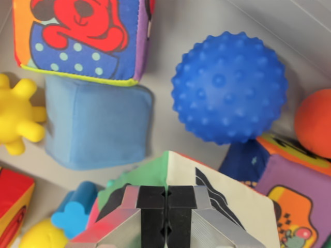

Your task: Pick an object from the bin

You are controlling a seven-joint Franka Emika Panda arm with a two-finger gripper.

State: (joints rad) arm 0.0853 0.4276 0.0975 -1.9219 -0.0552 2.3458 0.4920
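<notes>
In the wrist view my gripper (165, 195) sits at the bottom centre, its two black pads (152, 212) pressed together with nothing between them. Right under and behind the fingertips lies a soft cube with green and white faces (181, 173). A blue knobbly ball (229, 88) rests further off toward the wrist view's right. A light blue soft cube (98, 125) lies to the left, with a patterned cube showing a red dog (83, 36) beyond it. All of them rest on the pale bin floor (161, 72).
A yellow spiky toy (18, 116) is at the left edge and an orange ball (315, 129) at the right edge. A purple and blue picture cube (292, 194) lies lower right. A blue foam piece (75, 209), a yellow lump (41, 236) and a red block (13, 206) crowd the lower left. The bin wall (295, 26) runs across the top right.
</notes>
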